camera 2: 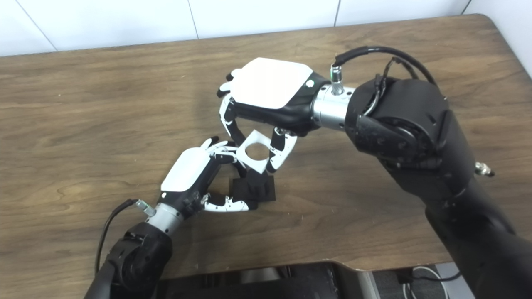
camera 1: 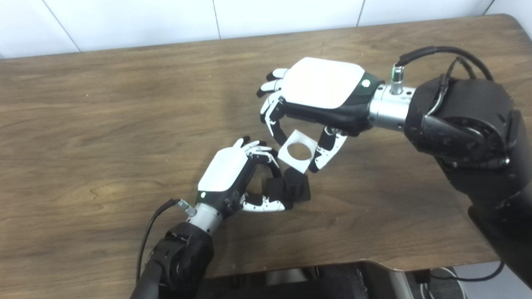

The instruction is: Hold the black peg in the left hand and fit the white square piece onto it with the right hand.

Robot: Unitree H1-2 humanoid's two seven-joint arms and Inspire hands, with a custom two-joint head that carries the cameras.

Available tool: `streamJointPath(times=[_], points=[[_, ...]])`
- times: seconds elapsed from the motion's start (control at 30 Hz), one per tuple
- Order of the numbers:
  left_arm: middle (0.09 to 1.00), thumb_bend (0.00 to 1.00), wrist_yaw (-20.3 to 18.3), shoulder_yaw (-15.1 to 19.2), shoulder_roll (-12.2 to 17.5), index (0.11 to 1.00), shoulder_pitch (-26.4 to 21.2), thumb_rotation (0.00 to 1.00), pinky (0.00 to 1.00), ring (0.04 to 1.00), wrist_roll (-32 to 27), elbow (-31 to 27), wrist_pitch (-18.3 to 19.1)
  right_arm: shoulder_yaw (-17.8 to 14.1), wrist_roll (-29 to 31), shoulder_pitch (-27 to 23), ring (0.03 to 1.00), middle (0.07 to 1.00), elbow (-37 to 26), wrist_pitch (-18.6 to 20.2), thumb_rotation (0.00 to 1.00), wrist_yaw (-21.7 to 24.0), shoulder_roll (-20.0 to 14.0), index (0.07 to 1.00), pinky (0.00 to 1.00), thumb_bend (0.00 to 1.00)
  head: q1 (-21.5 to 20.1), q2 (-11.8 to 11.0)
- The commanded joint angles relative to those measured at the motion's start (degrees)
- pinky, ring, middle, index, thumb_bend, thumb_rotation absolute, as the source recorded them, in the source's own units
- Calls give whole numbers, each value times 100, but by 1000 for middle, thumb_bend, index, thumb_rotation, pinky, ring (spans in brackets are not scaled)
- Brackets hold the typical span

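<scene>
The black peg point(camera 1: 291, 187) is a square black base with a short round post, standing on the wooden table point(camera 1: 104, 137) near the middle. My left hand point(camera 1: 232, 174) is shut on its left side, thumb along the front edge. My right hand point(camera 1: 316, 95) is shut on the white square piece point(camera 1: 296, 150), a flat plate with a round hole, between fingers and thumb. It holds the piece tilted just above and slightly behind the post. Whether the piece touches the post, I cannot tell. The same shows in the right eye view: peg point(camera 2: 255, 187), piece point(camera 2: 254, 150).
The table's front edge point(camera 1: 332, 261) runs close below the left forearm. A white tiled wall point(camera 1: 208, 16) stands behind the table's far edge. A cable loops over the right wrist point(camera 1: 436, 52).
</scene>
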Motion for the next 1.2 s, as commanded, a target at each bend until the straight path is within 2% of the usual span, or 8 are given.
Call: streamJointPath(times=[0.0,0.33,0.6,0.83,1.17], points=[[784,522,-332,-55,46,485,101,51,999,870,-28,126,154,-58,-19,-146,914,776,-44,-108,137,-229,42,482,948,523,1,10],[786,521,-354,-58,26,485,104,50,1000,872,-35,101,180,7,-60,95,916,776,61,-379,136,-421,107,483,946,524,4,7],[788,521,-376,-53,11,485,113,51,1000,876,-32,92,205,10,-48,166,917,775,89,-413,134,-469,155,483,949,524,-1,13],[785,521,-344,-57,19,485,108,51,1000,874,-16,117,148,4,-18,233,928,782,83,-295,133,-409,172,483,972,523,5,11],[786,521,-351,-59,6,485,112,50,1000,874,14,116,168,36,-85,390,920,783,214,-388,134,-493,176,484,956,524,25,8]])
